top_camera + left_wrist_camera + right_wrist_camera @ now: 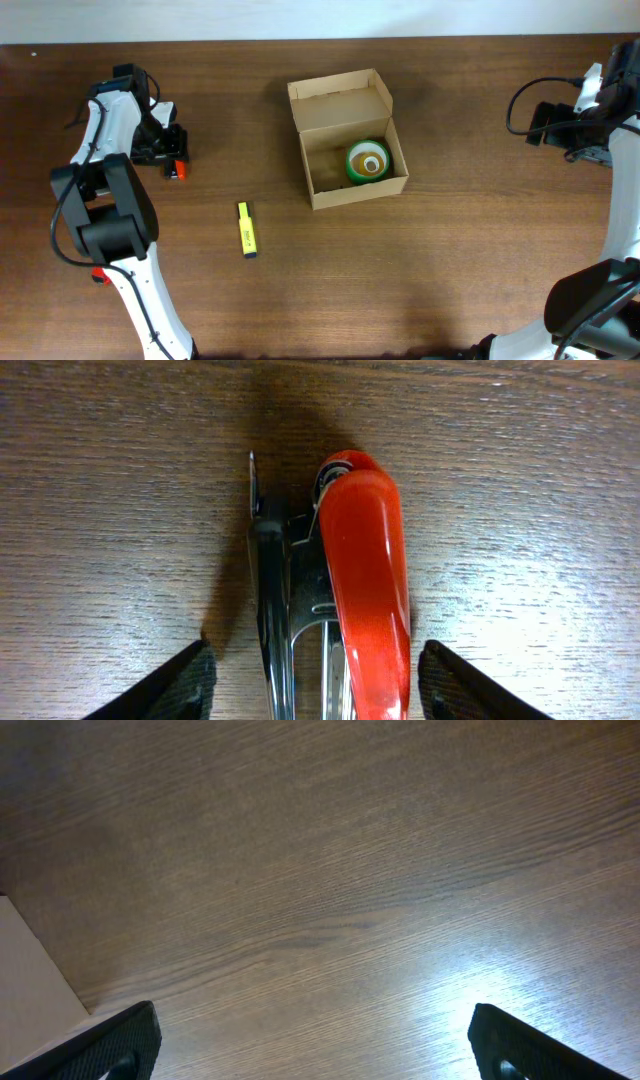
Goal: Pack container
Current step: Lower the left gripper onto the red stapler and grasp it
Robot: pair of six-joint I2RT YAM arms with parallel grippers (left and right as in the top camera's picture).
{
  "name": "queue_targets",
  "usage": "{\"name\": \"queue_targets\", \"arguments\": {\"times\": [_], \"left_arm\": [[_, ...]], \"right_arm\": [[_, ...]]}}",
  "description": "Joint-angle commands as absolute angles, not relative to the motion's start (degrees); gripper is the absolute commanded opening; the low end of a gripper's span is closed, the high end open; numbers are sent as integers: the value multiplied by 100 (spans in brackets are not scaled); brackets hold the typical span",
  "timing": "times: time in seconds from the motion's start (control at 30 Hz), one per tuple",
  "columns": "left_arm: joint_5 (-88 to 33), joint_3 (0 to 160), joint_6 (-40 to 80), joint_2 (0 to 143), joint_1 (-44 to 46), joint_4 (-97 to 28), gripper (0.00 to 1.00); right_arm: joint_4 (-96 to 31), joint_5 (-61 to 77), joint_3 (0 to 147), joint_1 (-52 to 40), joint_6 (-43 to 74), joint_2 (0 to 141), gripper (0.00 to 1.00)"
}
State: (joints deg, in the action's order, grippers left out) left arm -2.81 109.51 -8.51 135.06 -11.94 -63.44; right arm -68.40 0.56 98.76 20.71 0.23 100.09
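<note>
container (347, 140) sits about mid-table (420, 280), upright, flap lid hinged open on the far side. a green tape roll (368, 162) lies flat inside it, toward the near right corner.

left gripper (320, 685) is spread wide and low over a red stapler (365, 580). on the left wrist view we see one finger on each side of the stapler, with wood showing in the gaps, so nothing is gripped. the stapler looks tipped on its side, red top to the right and metal base to the left, but we can't be sure from this close.

right gripper (325, 1050) is also spread wide, with only bare wood between its fingers, holding nothing. overhead puts it at the far right of the table, well apart from the container.

a yellow marker (246, 229) lies flat on the table, left of the container on the near side, touching neither it nor the stapler.
</note>
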Motion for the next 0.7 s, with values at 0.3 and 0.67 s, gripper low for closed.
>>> {"name": "queue_targets", "arguments": {"times": [0.3, 0.67], "left_arm": [[-325, 11037, -843, 13976, -1162, -6447, 57], [-325, 11037, -843, 13976, -1162, -6455, 18]], "right_arm": [[-6812, 134, 9824, 2097, 93, 10079, 99], [-6805, 134, 9826, 2097, 93, 10079, 99]]}}
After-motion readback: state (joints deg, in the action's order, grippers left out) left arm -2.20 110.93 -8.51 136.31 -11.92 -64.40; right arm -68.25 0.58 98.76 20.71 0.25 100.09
